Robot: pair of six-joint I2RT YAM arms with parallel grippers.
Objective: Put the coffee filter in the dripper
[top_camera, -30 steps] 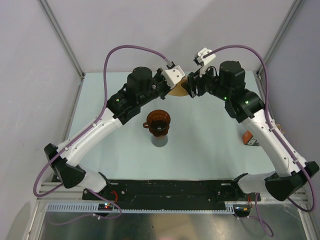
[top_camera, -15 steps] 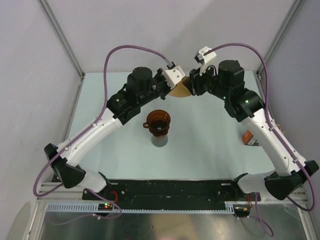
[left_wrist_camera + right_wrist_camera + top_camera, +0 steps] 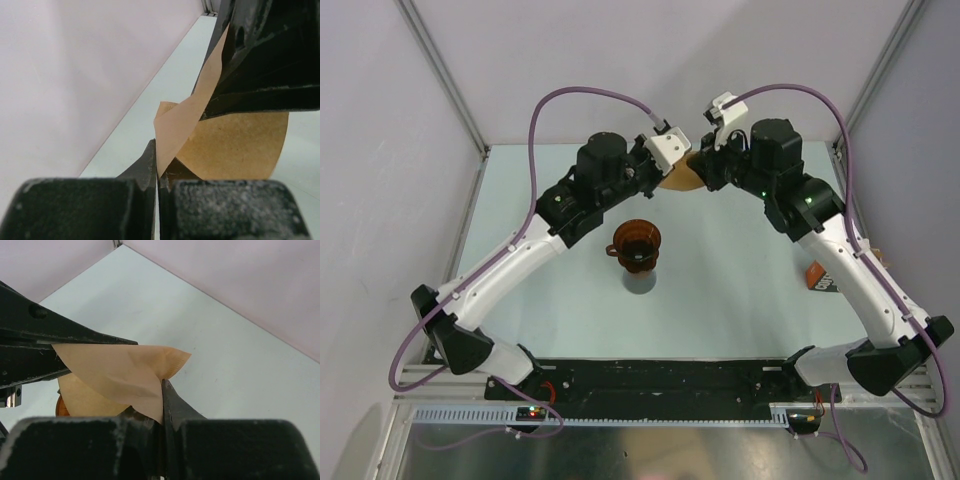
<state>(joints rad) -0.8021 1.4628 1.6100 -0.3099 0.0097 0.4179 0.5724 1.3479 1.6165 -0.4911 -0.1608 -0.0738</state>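
The coffee filter (image 3: 682, 179), a tan paper cone, hangs in the air at the back of the table between both grippers. My left gripper (image 3: 159, 172) is shut on one layer of its edge, and the filter (image 3: 235, 145) fans out beyond the jaws. My right gripper (image 3: 163, 405) is shut on the opposite layer of the filter (image 3: 115, 375), so the paper is pulled apart between them. The dripper (image 3: 636, 243), a dark reddish-brown funnel, stands lower in the top view, toward the arm bases from both grippers, with nothing inside.
A grey beaker (image 3: 640, 283) shows just under the dripper. An orange-brown printed bag (image 3: 819, 278) lies at the right, partly under the right arm. The pale back wall stands close behind the grippers.
The right gripper has shifted slightly left toward the left gripper and closed its jaws on the filter's edge. The left gripper has kept its grip and barely moved.
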